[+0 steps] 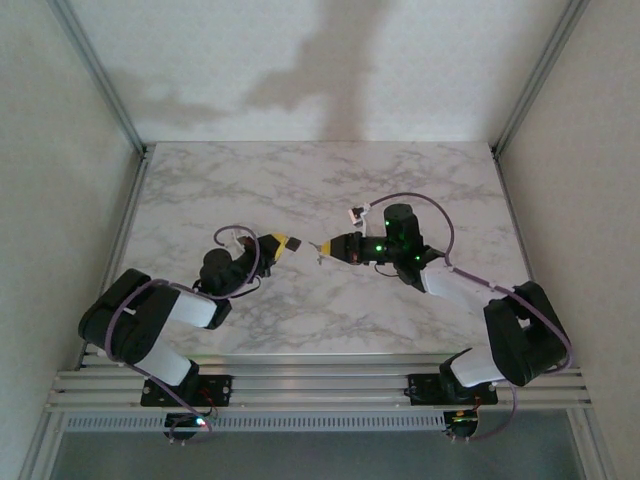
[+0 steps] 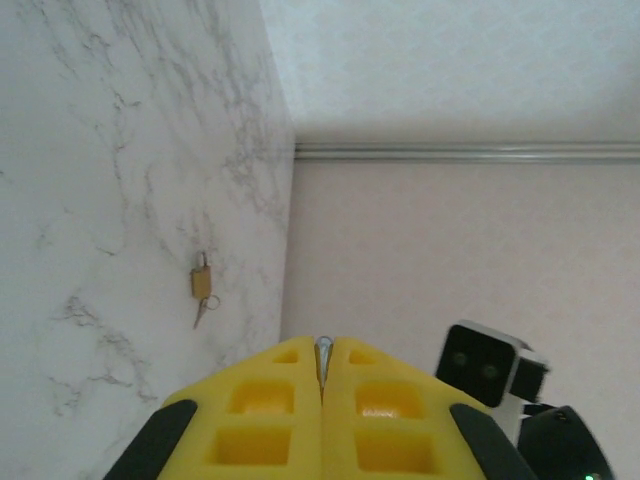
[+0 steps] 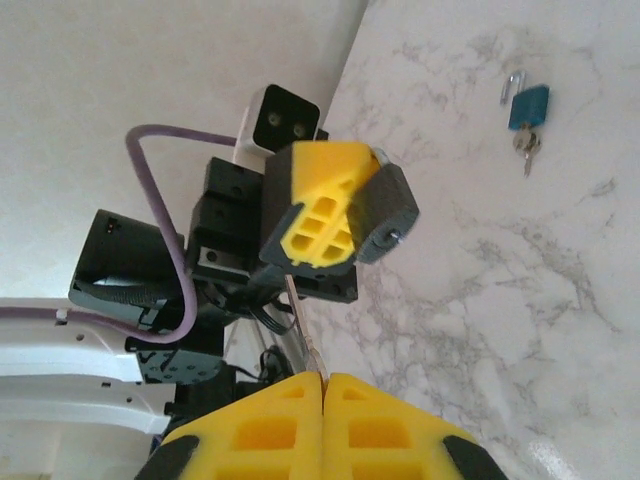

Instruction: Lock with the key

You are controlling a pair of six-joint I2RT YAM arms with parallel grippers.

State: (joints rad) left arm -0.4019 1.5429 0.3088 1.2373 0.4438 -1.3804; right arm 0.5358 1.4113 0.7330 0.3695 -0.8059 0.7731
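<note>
The right end effector (image 3: 322, 378) is clenched on the key (image 3: 298, 320), pinching only its base, so the thin silvery blade juts out past the yellow fingertips toward the other arm. That is the first weak spot: with so little metal in the pinch, any sideways push at the tip could swivel the key or squeeze it out. The left end effector (image 2: 322, 345) is clamped too, and from above it seems to be grasping the small black padlock (image 1: 295, 242) at its tip, raised above the bench (image 1: 400, 180). From the right wrist the key's tip sits just beside the left fingers, not visibly in the lock, and the keyhole's direction cannot be read for certain. If blade and keyway are not in line, an advance would probably jam the tip against the lock body or a yellow finger, twisting the lock or bending the key. A dropped key might land near the blue padlock (image 3: 528, 106) or the brass padlock (image 2: 201, 283), which both lie apart on the bench.
</note>
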